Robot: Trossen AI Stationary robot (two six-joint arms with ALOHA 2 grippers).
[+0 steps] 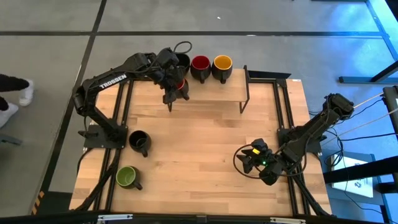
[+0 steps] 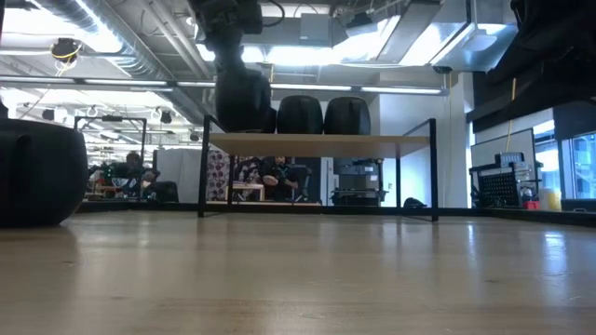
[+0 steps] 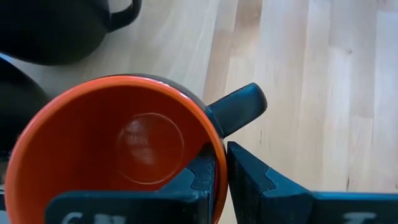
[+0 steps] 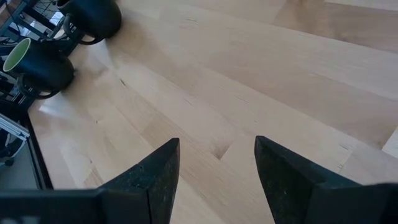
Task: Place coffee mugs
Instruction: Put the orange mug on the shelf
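Observation:
My left gripper (image 1: 178,86) reaches over the raised wooden shelf (image 1: 211,92) at the table's far side and is shut on the mug with the orange-red inside (image 3: 124,143). Three mugs stand on the shelf's far edge beside it: black (image 1: 183,62), dark red (image 1: 200,63) and yellow (image 1: 222,62). Another black mug (image 1: 138,142) and the green mug (image 1: 127,177) stand on the table near its left edge. My right gripper (image 4: 217,162) hovers open over bare wood at the table's near right. My left gripper pinches the orange-red mug's rim (image 3: 214,140) right beside the handle (image 3: 239,107). One finger (image 3: 196,177) is inside the cup and the other finger (image 3: 249,174) outside. The fingers come from above, pointing down. The mug is upright at the shelf top (image 2: 242,102); whether its base touches the board, I cannot tell.
The shelf stands on thin black legs (image 2: 203,172) with open space beneath it. Black frame rails (image 1: 281,106) run along the table's left and right sides. The middle of the table (image 1: 205,149) is bare wood. People sit in the room beyond (image 2: 270,172).

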